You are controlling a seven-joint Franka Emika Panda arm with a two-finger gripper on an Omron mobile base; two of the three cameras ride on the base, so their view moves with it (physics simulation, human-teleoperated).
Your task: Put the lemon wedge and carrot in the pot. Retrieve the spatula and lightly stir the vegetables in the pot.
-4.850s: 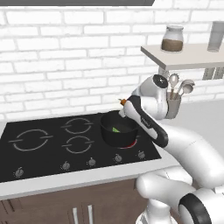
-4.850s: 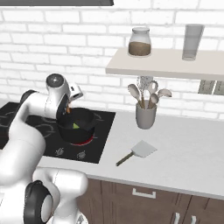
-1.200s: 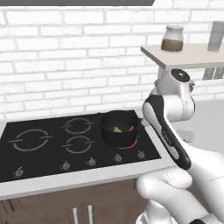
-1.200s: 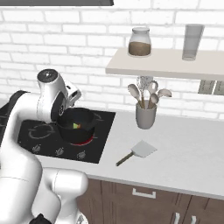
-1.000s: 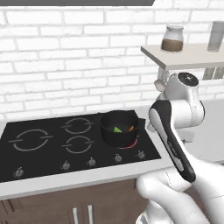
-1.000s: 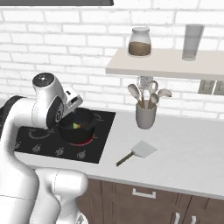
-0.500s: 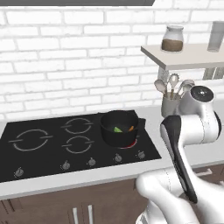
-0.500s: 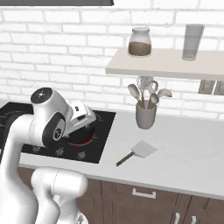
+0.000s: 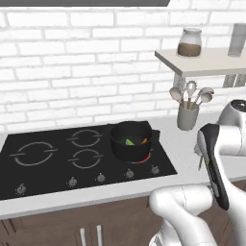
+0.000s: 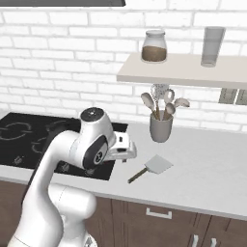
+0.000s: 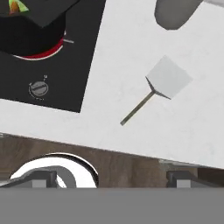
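The pot (image 9: 130,140) sits on the front right ring of the black hob (image 9: 57,163), that ring glowing red under its base; inside it lie the lemon wedge (image 9: 129,142) and the carrot (image 9: 144,141), side by side, the wedge to the left and the orange piece to the right in the left base view; in the hand view the pot (image 11: 30,30) shows at the upper left corner.

The spatula (image 10: 150,168) lies flat on the pale counter (image 10: 207,164), to the right of the hob and in front of the grey utensil cup (image 10: 160,128), apart from both; its long axis runs on a diagonal, the square blade toward the back right, nearer the cup, and the slim handle pointing toward the front left, toward the counter's edge; in the hand view the spatula (image 11: 158,87) has its blade at the upper right and its handle slanting to the lower left.

The gripper (image 10: 126,150) hangs above the counter just right of the hob, left of the spatula and not touching it; its jaws are spread open and empty, the fingertips showing wide apart at the bottom edge of the hand view.

On the shelf (image 10: 178,72) above stand a jar (image 10: 155,47) of brown stuff and a grey tumbler (image 10: 212,46).
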